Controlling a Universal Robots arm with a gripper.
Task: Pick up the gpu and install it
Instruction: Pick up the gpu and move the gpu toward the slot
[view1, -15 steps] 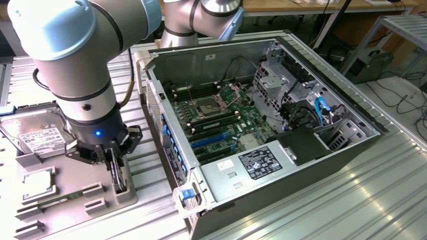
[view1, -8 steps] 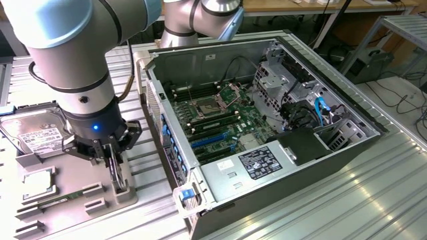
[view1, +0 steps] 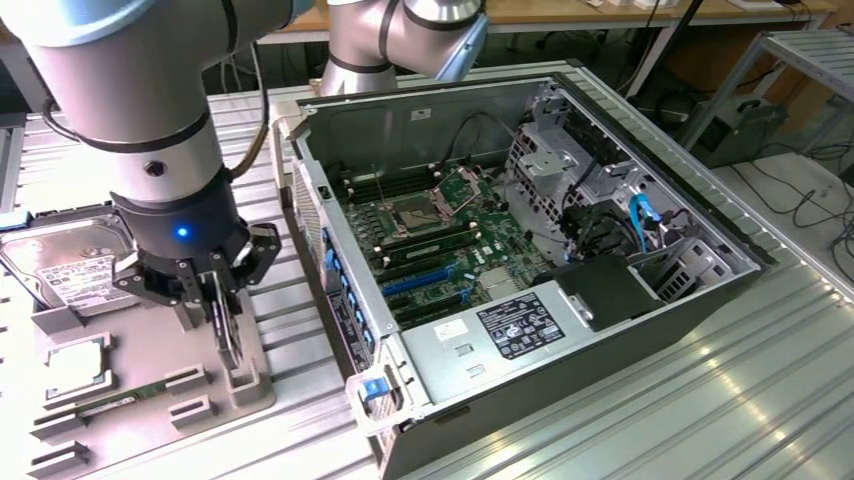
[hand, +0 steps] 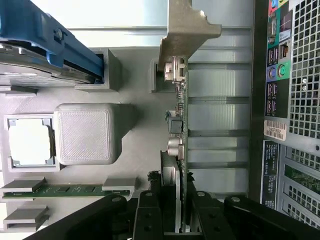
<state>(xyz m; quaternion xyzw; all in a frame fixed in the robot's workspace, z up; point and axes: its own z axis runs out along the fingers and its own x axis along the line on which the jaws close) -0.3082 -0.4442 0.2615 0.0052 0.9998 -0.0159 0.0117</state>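
The gpu (view1: 227, 345) hangs in my gripper over the grey tray (view1: 254, 405), at the exterior view's left of the open computer case (view1: 694, 300). In the wrist view the gpu (hand: 183, 112) shows edge-on as a thin green card with a silver end bracket (hand: 185, 25) and a heatsink on one face. My gripper (view1: 214, 300) holds it from above. The gripper (hand: 175, 215) has its black fingers (hand: 149, 212) pressed against both faces of the card, shut on it.
The tray holds a silver hard drive (view1: 67, 265), a processor chip (view1: 78, 362) and a narrow green memory stick (view1: 127, 400). Inside the case lies the motherboard with blue slots (view1: 420, 280). The case's rear panel (hand: 290, 100) is close beside the card.
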